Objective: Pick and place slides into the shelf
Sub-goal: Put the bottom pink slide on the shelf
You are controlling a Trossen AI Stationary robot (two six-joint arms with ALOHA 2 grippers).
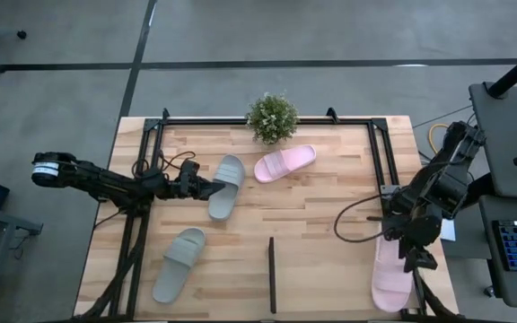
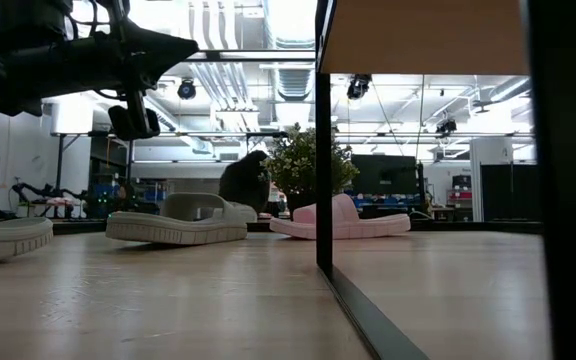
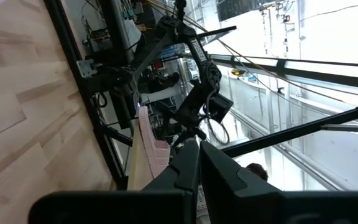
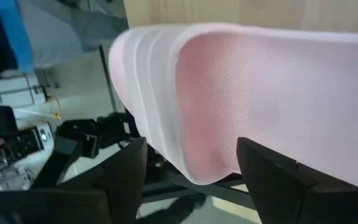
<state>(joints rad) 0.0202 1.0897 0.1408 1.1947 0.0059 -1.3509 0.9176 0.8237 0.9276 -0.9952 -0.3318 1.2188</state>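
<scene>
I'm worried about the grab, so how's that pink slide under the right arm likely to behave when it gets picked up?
The pink slide looks like soft foam, so it's probably light and may flex. Its textured strap should resist slipping. It lies at the table's edge, so a nudge from the open right pincer might tip it off. The shut left pincer waits by a grey-green slide.

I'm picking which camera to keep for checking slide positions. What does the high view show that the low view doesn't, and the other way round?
Only the high view: the pink slide at the table's right edge with the right gripper over it, fingers apart, and the whole layout, including the left gripper shut beside the upper grey-green slide.
Only the low view: the slides' side profiles, and the room behind.
Both: the second grey-green slide, the pink slide by the plant, the plant, and the tabletop.
</scene>
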